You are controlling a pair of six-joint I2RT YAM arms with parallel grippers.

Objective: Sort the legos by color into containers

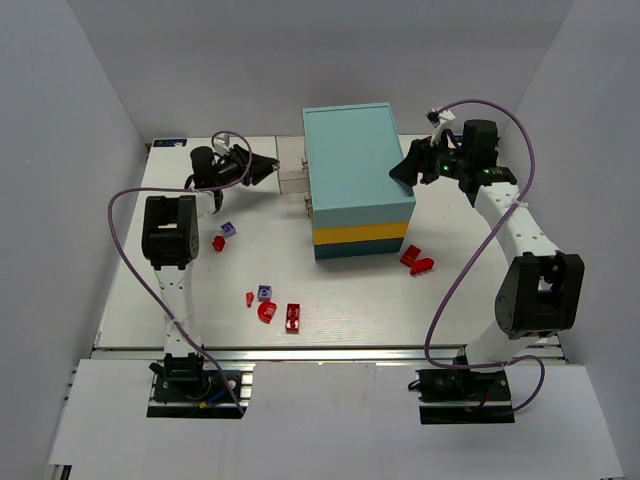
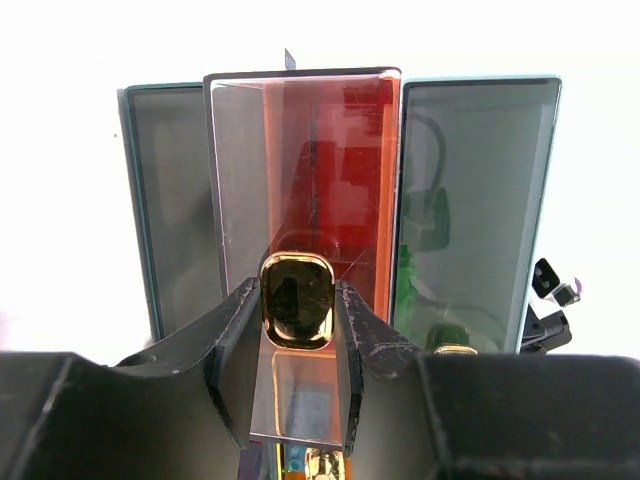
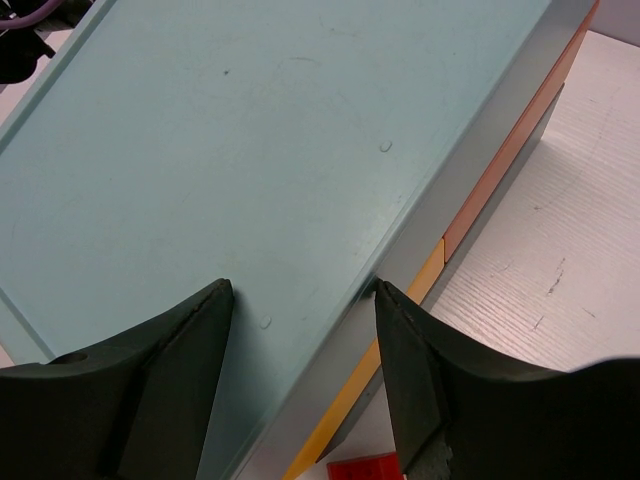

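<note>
your left fingers (image 2: 235, 330) pinch the gold handle (image 2: 297, 300) of a clear plastic drawer (image 2: 300, 150), probably to slide it; right fingers (image 3: 180, 380) stand wide over the boxy light teal cabinet (image 3: 250, 150), likely steadying it.

The bottom edge of the right wrist view cuts off 1 red lego (image 3: 365, 468).

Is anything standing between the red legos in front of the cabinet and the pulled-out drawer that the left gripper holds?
The teal cabinet does: it stands between the red legos at its near right corner and the clear drawer. The left gripper grips its gold handle, at the drawer's outer end.
</note>
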